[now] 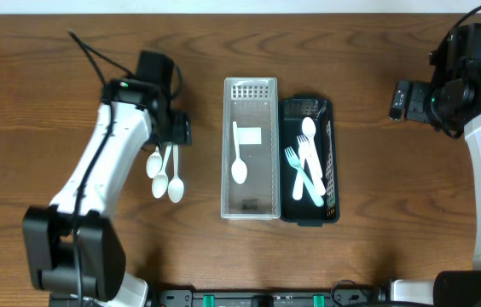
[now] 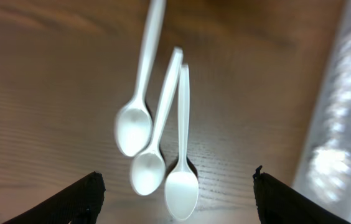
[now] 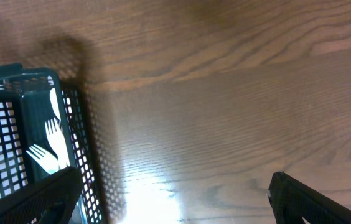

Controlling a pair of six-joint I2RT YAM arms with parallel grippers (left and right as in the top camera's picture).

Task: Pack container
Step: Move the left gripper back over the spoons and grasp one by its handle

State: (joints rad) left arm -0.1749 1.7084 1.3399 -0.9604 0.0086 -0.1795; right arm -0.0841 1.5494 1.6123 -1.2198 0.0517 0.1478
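Observation:
Three white plastic spoons (image 1: 165,175) lie on the table left of a clear perforated tray (image 1: 250,94); they also show in the left wrist view (image 2: 157,143). The clear tray holds one white spoon (image 1: 239,166) and a white card. A dark green basket (image 1: 333,162) beside it holds white forks and a spoon (image 1: 306,162). My left gripper (image 2: 175,199) is open, moving well above the three spoons. My right gripper (image 3: 169,199) is open and empty over bare table, right of the green basket (image 3: 76,124).
The wooden table (image 1: 377,239) spreads around the two trays. A black cable (image 1: 95,55) runs along the left arm at the back left. The right arm's base stands at the front edge, right of the middle.

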